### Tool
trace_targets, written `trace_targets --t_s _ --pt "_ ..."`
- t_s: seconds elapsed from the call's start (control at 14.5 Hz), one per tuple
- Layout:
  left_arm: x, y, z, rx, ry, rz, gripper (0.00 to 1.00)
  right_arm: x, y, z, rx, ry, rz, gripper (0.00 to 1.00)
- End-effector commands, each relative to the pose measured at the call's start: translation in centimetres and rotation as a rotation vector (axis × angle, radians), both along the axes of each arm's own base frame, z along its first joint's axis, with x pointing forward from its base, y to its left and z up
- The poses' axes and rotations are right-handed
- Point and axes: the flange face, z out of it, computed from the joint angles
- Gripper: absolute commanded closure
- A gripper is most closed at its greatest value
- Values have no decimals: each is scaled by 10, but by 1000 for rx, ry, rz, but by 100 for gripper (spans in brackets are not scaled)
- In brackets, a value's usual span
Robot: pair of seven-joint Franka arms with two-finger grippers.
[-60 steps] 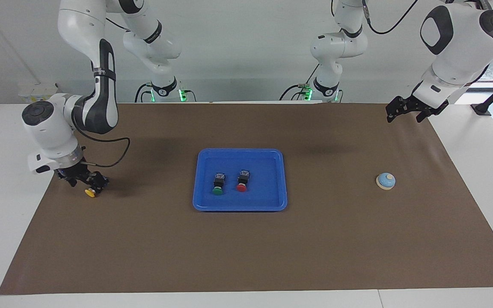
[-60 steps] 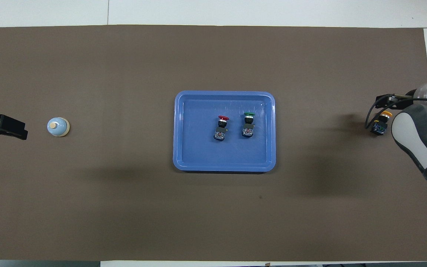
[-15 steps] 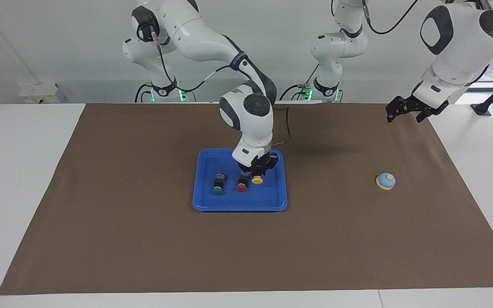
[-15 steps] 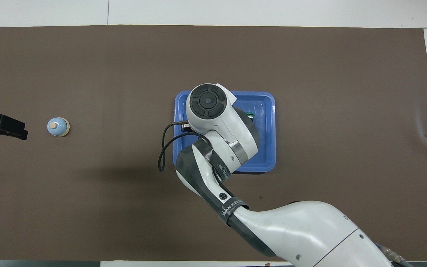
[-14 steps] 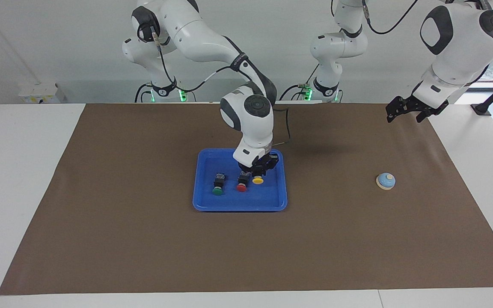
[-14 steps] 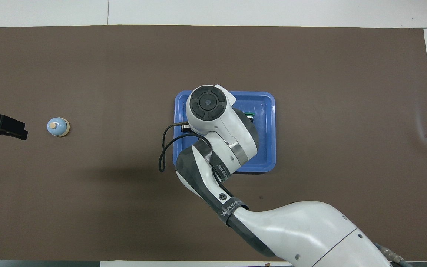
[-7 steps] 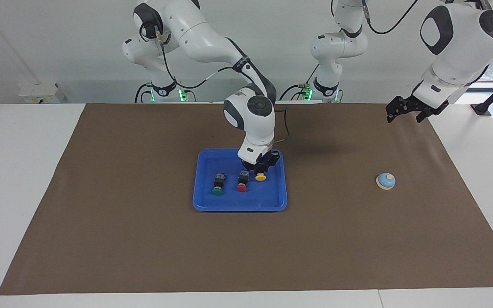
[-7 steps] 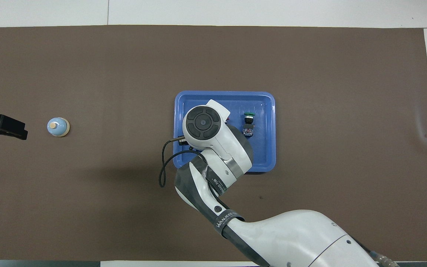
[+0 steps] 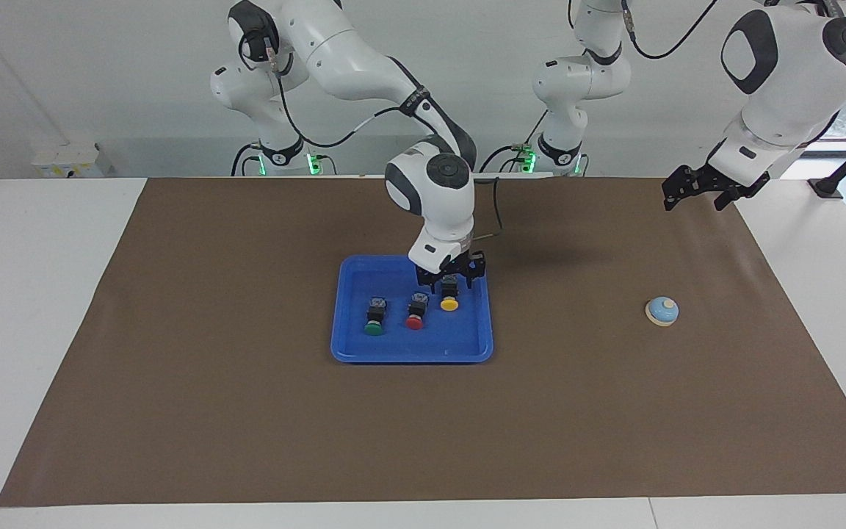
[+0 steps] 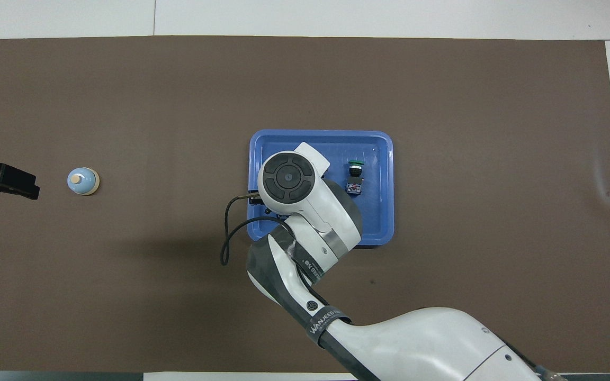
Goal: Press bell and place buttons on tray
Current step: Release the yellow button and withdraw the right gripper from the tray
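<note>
Facing view, right gripper (image 9: 451,281): fingers spread, just above the yellow button (image 9: 449,300) on the tray (image 9: 355,345), mid frame.
Facing view, left gripper (image 9: 702,188): waits spread at upper right, closest to the bell (image 9: 662,311).
Overhead view, bell (image 10: 82,181): mid left, open cloth around it.
Overhead view, green button (image 10: 355,177): on the tray; the arm hides the others.

One camera sits high across the surface (image 9: 63,308) from the robots and faces them, far enough back to take in the whole brown mat (image 9: 247,411), both arm bases and the wall. The other hangs high above the robots' own end and looks forward and steeply down, so the mat (image 10: 125,95) fills nearly its whole frame and the right arm (image 10: 416,338) enters from the bottom edge. Both share the mat, the tray (image 9: 408,351) (image 10: 384,211) at its middle and the bell (image 9: 662,311) (image 10: 82,181), shown half a turn apart.
</note>
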Motion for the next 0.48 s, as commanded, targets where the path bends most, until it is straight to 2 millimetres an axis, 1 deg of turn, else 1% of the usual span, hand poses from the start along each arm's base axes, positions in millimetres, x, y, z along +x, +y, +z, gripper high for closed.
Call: trace_targets --t_s 0.0,0.07,0.14,0.21,0.28,0.35,0.41 --pt "-6 1 4 9 -7 5 0 21 -59 72 16 -3 -108 0" --pt "-6 1 4 9 -7 5 0 32 -93 98 17 -10 -148 0" --pt "-6 1 4 9 -7 5 0 37 -122 124 17 -16 -179 0" --pt "-6 1 4 9 -3 2 0 41 -148 141 15 -19 -190 0" --pt "-6 -4 3 9 -3 -8 0 48 -179 157 10 -27 -189 0" --pt "-6 -7 4 9 -7 -11 0 52 -205 170 9 -37 -182 0" --pt "-6 -8 3 10 -6 -12 0 57 -236 180 4 -40 -177 0"
